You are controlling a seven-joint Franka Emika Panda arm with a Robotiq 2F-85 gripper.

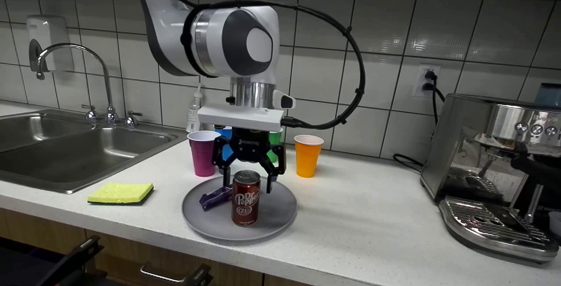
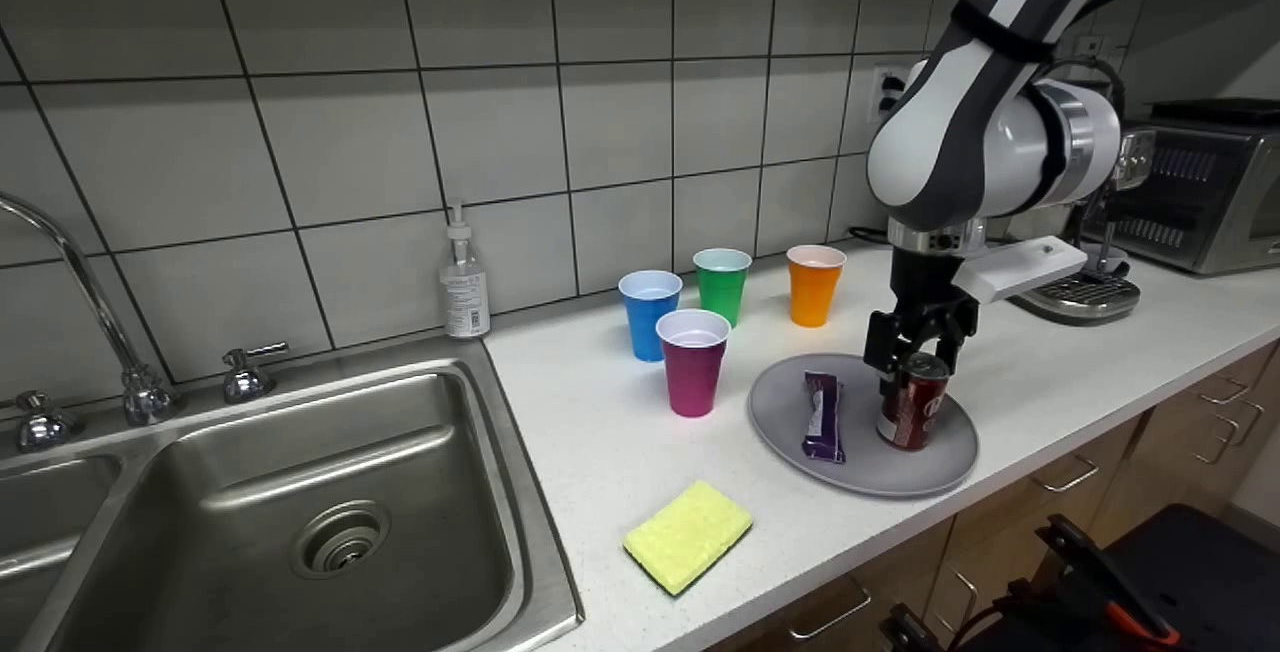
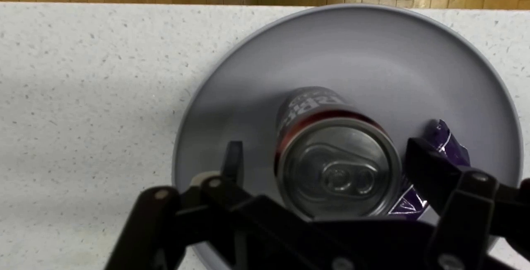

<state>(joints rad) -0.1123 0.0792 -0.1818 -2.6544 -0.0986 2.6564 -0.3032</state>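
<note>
Claw (image 1: 248, 186), mkd "ROBOTIQ", released, spread wide nr Dr Pepper 23 can (image 1: 246, 202).

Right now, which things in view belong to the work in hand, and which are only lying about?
Apparently in the work:
Robotiq gripper, open
Dr Pepper can, upright, nearest to it
gray plate under the can

Probably just lying about:
purple-wrapped bar, on that plate
yellow sponge
magenta cup, blue cup, green cup, orange cup
pump bottle
espresso machine

The can (image 1: 246, 200) is red, lettered in white; the plate (image 3: 372, 54) is plain grey, the wrapper (image 2: 823, 417) purple streaked with white, the gripper (image 1: 248, 186) black, the sponge (image 2: 688, 535) yellow; the counter (image 3: 95, 96) is white, flecked grey.
</note>
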